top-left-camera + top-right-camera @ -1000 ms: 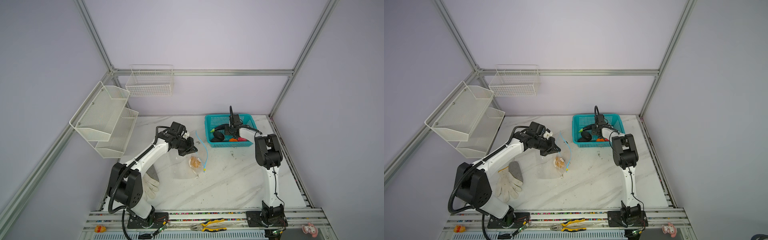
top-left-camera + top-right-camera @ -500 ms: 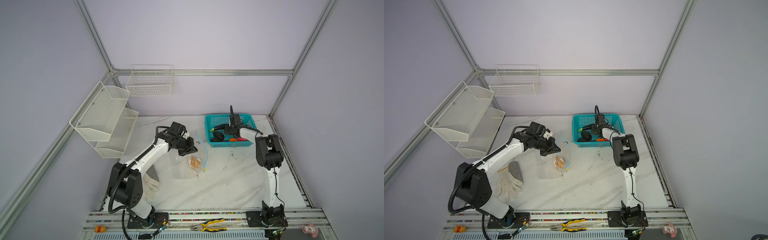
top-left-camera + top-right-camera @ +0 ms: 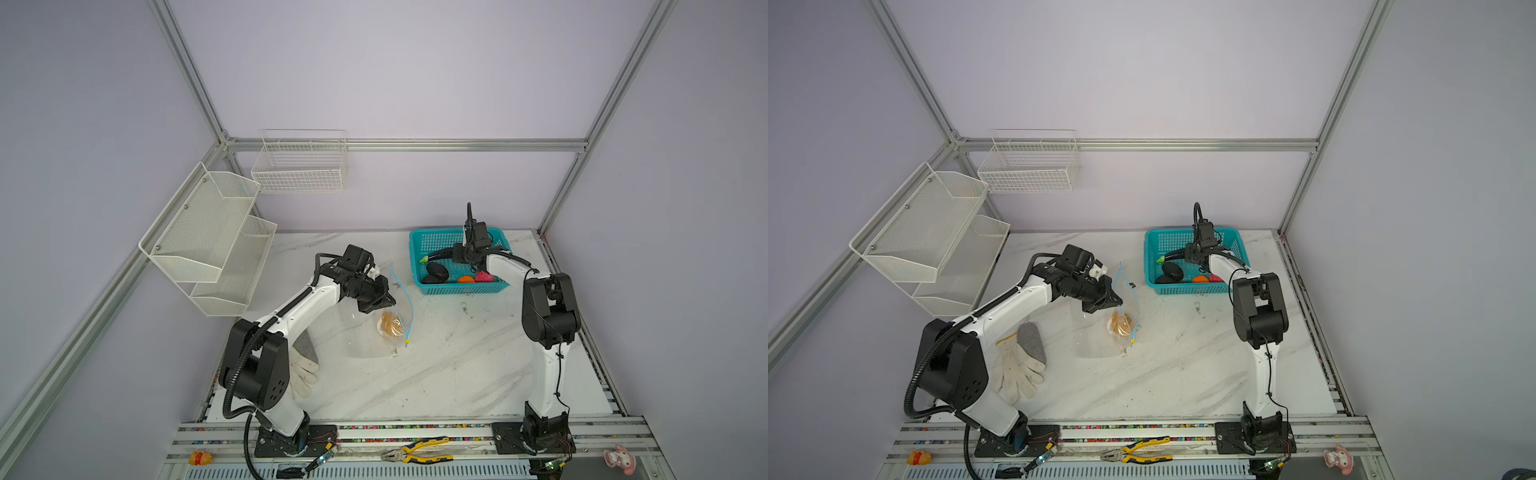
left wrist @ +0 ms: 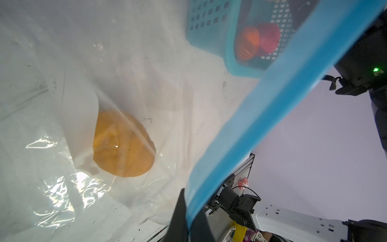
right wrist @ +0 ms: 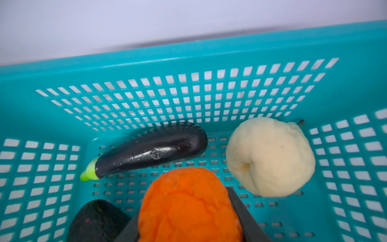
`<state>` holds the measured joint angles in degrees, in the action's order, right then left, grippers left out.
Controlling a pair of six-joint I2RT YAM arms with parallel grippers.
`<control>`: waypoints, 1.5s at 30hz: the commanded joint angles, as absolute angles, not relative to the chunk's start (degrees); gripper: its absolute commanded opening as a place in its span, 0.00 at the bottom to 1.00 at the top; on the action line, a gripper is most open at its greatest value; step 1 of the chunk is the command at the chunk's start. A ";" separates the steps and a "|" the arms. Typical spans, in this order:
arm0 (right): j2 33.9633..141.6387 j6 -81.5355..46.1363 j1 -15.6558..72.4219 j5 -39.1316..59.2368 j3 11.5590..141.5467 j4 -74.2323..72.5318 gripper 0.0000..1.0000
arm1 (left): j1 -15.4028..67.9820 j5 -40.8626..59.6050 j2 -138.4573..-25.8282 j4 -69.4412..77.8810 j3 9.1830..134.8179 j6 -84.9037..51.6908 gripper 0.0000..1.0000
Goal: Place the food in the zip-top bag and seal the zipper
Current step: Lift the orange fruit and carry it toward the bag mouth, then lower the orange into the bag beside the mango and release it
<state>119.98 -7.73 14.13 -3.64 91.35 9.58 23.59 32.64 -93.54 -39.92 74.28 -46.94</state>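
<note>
Inside the teal basket [image 5: 188, 52], the right gripper [image 5: 184, 199] clasps an orange toy fruit [image 5: 188, 211]; left of the basket, the left gripper [image 3: 388, 301] pinches the blue zipper [image 4: 272, 100] of the zip-top bag [image 3: 365, 338].

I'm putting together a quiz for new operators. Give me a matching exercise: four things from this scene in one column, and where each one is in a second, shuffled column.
Things:
1. yellow-orange fruit
2. orange fruit
3. eggplant
4. pliers

Places:
A. between the fingers of the right gripper
B. on the front rail
C. inside the zip-top bag
D. lying free on the floor of the teal basket

Pairs: 1-C, 2-A, 3-D, 4-B
</note>
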 commanded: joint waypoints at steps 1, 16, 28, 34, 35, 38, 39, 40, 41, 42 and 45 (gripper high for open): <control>116.29 -8.66 13.88 -2.98 89.71 9.37 0.27 | 23.47 33.56 -93.43 -38.79 76.75 -46.14 0.00; 87.80 -12.63 24.13 17.37 70.23 6.77 0.28 | 23.47 34.23 -94.53 -38.85 79.09 -47.28 0.00; 82.75 -16.74 39.88 27.84 57.35 -10.03 0.27 | 23.55 34.64 -93.51 -38.99 79.69 -48.60 0.00; 87.12 -16.65 42.01 27.67 56.31 -11.60 0.27 | 23.55 34.25 -91.80 -39.20 78.95 -49.04 0.00; 87.73 -16.24 41.98 27.16 56.10 -11.52 0.27 | 23.55 34.35 -91.59 -39.20 78.93 -49.17 0.00; 88.70 -15.11 42.01 25.82 55.21 -11.00 0.27 | 23.54 34.63 -90.99 -39.21 78.63 -49.39 0.00; 88.91 -14.65 42.01 25.71 54.87 -10.53 0.27 | 23.54 34.63 -90.64 -39.26 78.63 -49.46 0.00; 88.94 -14.46 42.01 25.55 54.52 -10.37 0.27 | 23.55 34.50 -90.33 -39.28 78.57 -49.48 0.00; 88.87 -14.29 41.98 25.04 54.11 -10.31 0.27 | 23.55 34.50 -89.97 -39.35 78.49 -49.55 0.00; 88.86 -14.00 42.01 24.52 53.81 -10.07 0.27 | 23.55 34.54 -89.67 -39.31 78.38 -49.57 0.00; 89.15 -13.47 41.95 23.19 53.79 -9.07 0.27 | 23.59 34.95 -88.83 -39.29 78.16 -49.92 0.00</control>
